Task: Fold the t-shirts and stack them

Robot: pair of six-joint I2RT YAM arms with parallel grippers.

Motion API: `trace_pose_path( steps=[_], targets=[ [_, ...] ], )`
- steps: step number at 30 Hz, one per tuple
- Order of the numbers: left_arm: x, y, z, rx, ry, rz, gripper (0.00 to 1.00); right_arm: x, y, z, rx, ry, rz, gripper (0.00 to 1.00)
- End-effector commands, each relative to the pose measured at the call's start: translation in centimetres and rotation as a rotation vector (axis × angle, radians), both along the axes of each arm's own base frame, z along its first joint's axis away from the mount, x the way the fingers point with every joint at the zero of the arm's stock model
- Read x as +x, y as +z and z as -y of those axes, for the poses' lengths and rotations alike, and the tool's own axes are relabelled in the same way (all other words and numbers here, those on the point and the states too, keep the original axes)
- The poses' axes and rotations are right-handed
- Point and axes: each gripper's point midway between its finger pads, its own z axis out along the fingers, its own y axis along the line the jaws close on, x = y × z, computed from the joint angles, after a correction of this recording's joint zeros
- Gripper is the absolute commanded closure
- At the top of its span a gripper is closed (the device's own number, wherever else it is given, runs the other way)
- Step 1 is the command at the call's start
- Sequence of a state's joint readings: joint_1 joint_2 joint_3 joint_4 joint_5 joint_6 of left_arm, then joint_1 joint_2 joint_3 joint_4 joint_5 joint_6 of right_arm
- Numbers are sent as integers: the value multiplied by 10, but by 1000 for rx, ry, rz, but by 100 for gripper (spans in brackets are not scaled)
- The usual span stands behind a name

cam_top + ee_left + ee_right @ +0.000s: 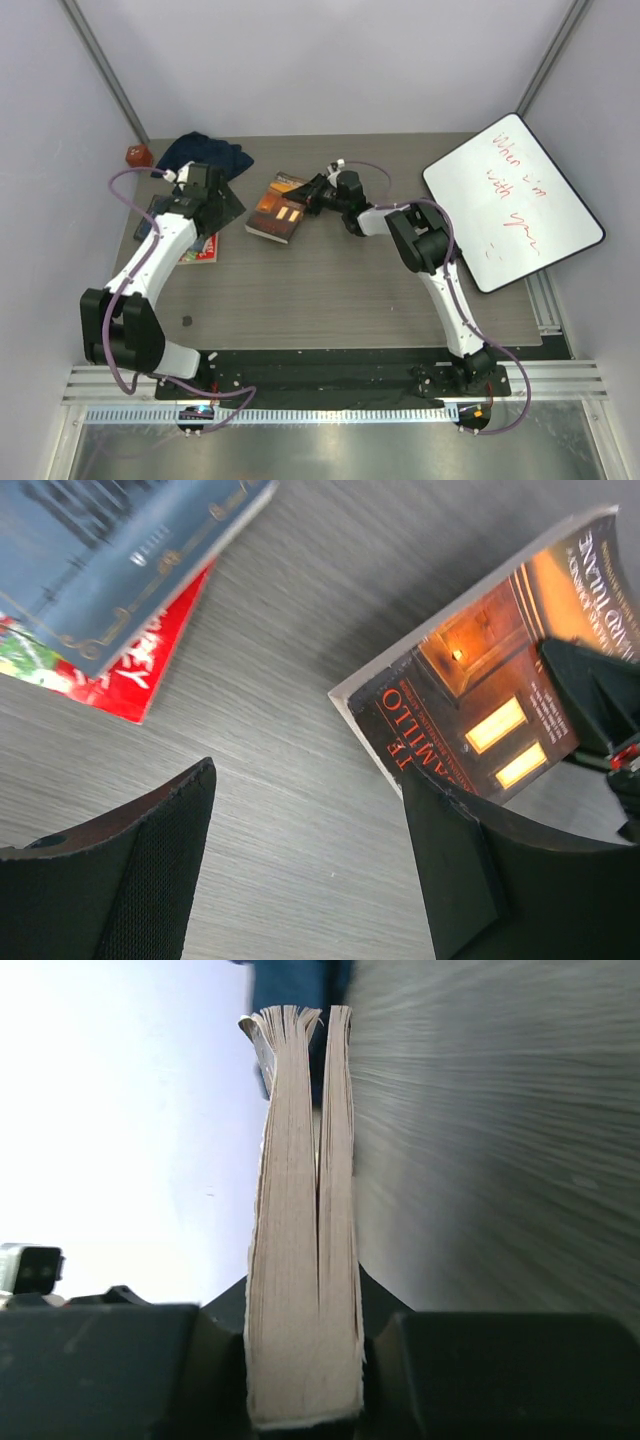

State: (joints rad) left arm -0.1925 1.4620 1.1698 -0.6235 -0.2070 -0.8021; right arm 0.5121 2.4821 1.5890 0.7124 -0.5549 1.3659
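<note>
Paperback [305,1230] edge between right fingers [392,1360], wrist-only.

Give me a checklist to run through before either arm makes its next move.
1. Grip: right gripper shut on the paperback, pages clamped between both fingers: ok.
2. Free hand: left gripper open and empty: ok.
3. Paperback fully clear of the table: cannot tell.
4. The t-shirt folded: not ok, it lies crumpled at the far left corner.
5. The blue book resting on the red magazine, apart from the paperback: ok.
</note>
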Motion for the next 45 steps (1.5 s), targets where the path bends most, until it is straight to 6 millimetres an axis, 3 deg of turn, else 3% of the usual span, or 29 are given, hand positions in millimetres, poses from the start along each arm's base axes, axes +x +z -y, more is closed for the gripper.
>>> trace_pose_path(
  steps=[1, 3, 4, 5, 7, 8, 15, 16, 17, 19, 20, 21, 22, 23, 30, 39, 43, 45],
  targets=[
    [-5, 31, -26, 13, 105, 105, 24, -11, 129, -32, 258, 24, 216, 99],
    [-9, 41, -33, 19, 125, 132, 25, -18, 145, -49, 315, 55, 234, 99],
    [-12, 42, -37, 27, 131, 135, 24, -27, 135, -64, 321, 82, 220, 99],
    [-14, 45, -42, 36, 144, 139, 25, -29, 150, -73, 348, 102, 255, 99],
    [-19, 51, -49, 45, 162, 153, 25, -31, 135, -90, 333, 131, 224, 99],
    [-22, 52, -56, 54, 176, 150, 25, -38, 151, -102, 356, 152, 254, 99],
    [-40, 60, -75, 53, 235, 167, 25, -37, 139, -137, 290, 110, 266, 99],
    [-43, 66, -75, 49, 237, 188, 25, -36, 147, -141, 303, 106, 282, 99],
    [-45, 68, -76, 47, 242, 192, 25, -38, 131, -149, 284, 113, 261, 99],
    [-50, 78, -79, 52, 252, 225, 25, -40, 133, -159, 275, 124, 273, 99],
    [-52, 82, -80, 56, 255, 236, 25, -38, 111, -165, 231, 126, 256, 99],
    [-54, 84, -82, 70, 257, 244, 25, -43, 105, -172, 222, 135, 253, 99],
    [-56, 86, -84, 80, 260, 245, 25, -43, 107, -175, 224, 132, 265, 99],
    [-59, 91, -87, 86, 267, 260, 25, -41, 89, -178, 193, 127, 243, 99],
    [-66, 85, -91, 110, 261, 246, 25, -48, 41, -194, 145, 110, 186, 99],
    [-69, 72, -92, 117, 253, 211, 25, -54, 32, -205, 137, 101, 205, 97],
    [-70, 71, -94, 124, 256, 207, 25, -59, 36, -211, 132, 100, 223, 74],
    [-71, 71, -95, 125, 256, 205, 25, -61, 38, -213, 132, 95, 236, 72]
  ],
)
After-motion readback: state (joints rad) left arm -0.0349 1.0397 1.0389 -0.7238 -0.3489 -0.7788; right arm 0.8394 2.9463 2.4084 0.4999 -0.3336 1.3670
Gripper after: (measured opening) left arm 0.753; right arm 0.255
